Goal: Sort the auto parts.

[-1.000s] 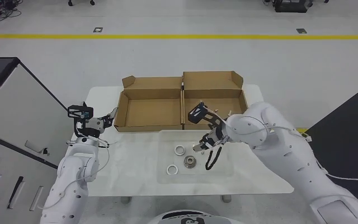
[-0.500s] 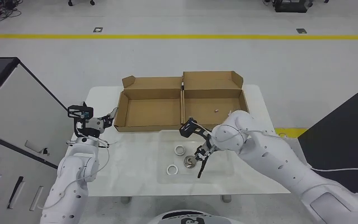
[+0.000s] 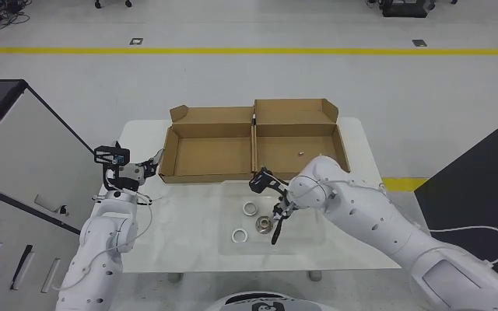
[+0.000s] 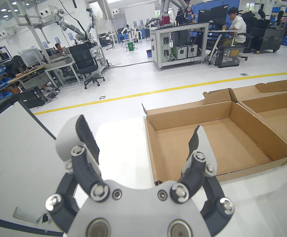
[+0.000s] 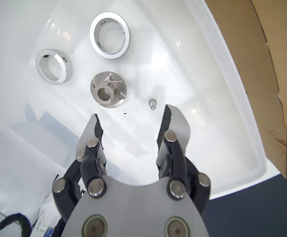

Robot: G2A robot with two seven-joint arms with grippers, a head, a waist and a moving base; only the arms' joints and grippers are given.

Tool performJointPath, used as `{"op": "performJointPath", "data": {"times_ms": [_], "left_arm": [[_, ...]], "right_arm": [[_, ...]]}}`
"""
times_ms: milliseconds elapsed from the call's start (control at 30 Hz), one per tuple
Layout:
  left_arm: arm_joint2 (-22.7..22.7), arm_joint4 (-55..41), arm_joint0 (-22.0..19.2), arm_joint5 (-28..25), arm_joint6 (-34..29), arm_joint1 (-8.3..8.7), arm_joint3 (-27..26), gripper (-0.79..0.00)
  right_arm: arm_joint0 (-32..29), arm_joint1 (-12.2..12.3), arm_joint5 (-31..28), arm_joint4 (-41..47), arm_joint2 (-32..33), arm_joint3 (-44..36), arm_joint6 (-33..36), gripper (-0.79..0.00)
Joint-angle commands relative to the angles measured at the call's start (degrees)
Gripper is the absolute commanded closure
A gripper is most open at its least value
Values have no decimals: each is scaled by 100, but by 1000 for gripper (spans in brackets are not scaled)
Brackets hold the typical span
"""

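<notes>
White tray [image 5: 215, 139] holds two silver rings [image 5: 111, 55], a flanged hub [image 5: 116, 86] and tiny screw [image 5: 152, 104] beneath the released right gripper [image 5: 131, 112].

Pale glossy floor [image 3: 233, 78]. Yellow line [image 3: 249, 50] crosses upper frame of top view. Beyond it: black office chair [image 4: 86, 62], aluminium-frame workbench [image 4: 179, 47], ceiling spotlights [image 4: 6, 4].

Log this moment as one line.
right tool open above white tray | left tool open beside box | tray: two rings, flanged hub, screw
</notes>
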Motion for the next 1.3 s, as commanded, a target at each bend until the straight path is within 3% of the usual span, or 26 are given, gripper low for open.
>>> {"op": "performJointPath", "data": {"times_ms": [0,500,633,733,1267], "left_arm": [[0,0,0,0,0,0,0,-785],[0,0,0,0,0,0,0,-785],[0,0,0,0,0,0,0,-785],[0,0,0,0,0,0,0,-785],[0,0,0,0,0,0,0,-785]], "right_arm": [[41,-26,-37,-39,-51,60,-16,-369],[202,-36,-999,-442,-254,103,253,-483],[259,-36,-1195,-423,-360,148,253,-477],[300,-46,-1244,-410,-442,191,253,-422],[415,-233,-1165,-486,-680,685,-11,-345]]}}
